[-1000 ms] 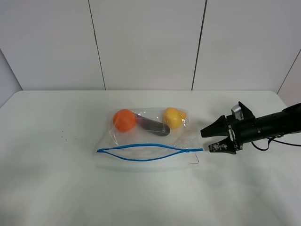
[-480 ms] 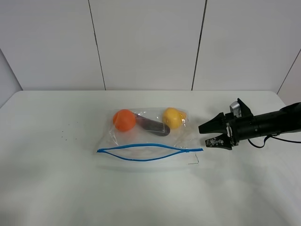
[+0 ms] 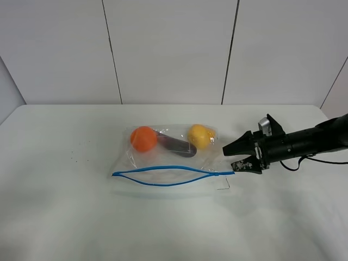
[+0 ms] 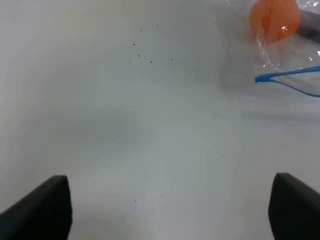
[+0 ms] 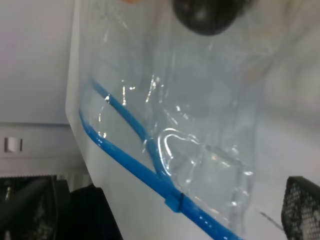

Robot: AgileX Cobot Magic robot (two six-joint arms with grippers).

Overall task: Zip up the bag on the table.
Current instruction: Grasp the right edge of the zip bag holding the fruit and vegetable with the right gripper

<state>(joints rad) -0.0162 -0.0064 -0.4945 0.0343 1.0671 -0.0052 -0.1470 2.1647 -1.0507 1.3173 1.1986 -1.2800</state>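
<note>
1 bag (image 3: 173, 162), 3 items (image 3: 143, 138), 1 tbl (image 3: 65, 217)

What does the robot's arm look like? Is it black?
Yes! The right arm is a black tube with a thin black cable. The right gripper has pointy black fingers and a silver part. The left gripper shows only dark tips.
</note>
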